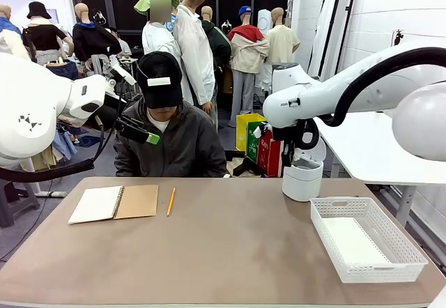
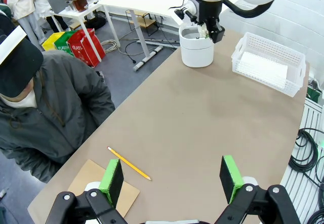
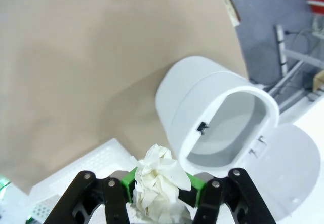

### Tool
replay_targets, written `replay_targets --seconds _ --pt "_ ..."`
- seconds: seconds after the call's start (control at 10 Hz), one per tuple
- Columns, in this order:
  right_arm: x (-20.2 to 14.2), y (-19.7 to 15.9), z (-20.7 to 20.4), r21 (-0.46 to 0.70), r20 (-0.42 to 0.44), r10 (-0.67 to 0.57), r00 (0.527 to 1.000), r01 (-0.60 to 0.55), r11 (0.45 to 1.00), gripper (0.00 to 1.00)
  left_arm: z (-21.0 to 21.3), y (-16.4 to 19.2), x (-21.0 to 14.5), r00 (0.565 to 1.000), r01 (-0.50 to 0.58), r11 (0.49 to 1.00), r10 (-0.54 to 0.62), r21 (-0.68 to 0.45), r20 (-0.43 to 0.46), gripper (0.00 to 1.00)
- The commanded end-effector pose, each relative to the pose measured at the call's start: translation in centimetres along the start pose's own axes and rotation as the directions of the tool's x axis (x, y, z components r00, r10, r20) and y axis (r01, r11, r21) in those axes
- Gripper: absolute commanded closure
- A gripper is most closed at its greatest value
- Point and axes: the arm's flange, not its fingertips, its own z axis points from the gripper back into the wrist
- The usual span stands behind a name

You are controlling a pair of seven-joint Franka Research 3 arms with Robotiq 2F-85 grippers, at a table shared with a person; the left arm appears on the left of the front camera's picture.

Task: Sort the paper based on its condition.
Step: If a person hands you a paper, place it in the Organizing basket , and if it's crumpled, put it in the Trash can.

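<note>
Left claw (image 2: 172,181) at the bottom of its wrist view has its pads spread wide over the worktop (image 2: 202,127), holding nothing. Over at upper right, the right claw (image 3: 163,187) is clamped on a crumpled paper (image 3: 159,179) just above the white bin (image 3: 217,117); a flat sheet (image 1: 354,241) lies in the basket (image 1: 334,205).

brown table (image 1: 230,252), open notebook (image 1: 113,203) far left with yellow pencil (image 1: 171,201) just beside it, white bin (image 1: 302,179) at far right edge with lid open, white slotted basket (image 1: 411,256) near right, person (image 1: 171,137) in black cap and dark jacket seated across
</note>
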Motion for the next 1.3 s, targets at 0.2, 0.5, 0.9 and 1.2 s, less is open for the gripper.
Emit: replay_targets --seconds 0.2,0.5,0.9,1.2 --pt "1.2 -3.9 -1.2 -0.048 -0.066 -0.065 0.996 0.062 0.997 0.97 -0.1 0.1 -0.2 1.0 0.01 1.0 -0.01 -0.004 -0.004 0.0" --pt "1.0 -5.1 -2.5 -0.067 -0.092 -0.094 0.991 0.088 0.994 0.97 -0.1 0.1 -0.2 1.0 0.01 1.0 -0.01 -0.004 -0.004 0.0" --pt "1.2 -6.3 -3.6 -0.104 -0.137 -0.12 0.983 0.106 0.989 0.97 -0.1 0.1 -0.2 1.0 0.01 1.0 -0.01 -0.004 -0.004 0.0" --pt "1.6 -6.4 -3.4 -0.096 -0.139 -0.124 0.983 0.111 0.989 0.53 -0.1 0.1 -0.2 1.0 0.01 1.0 -0.01 -0.004 -0.004 0.0"
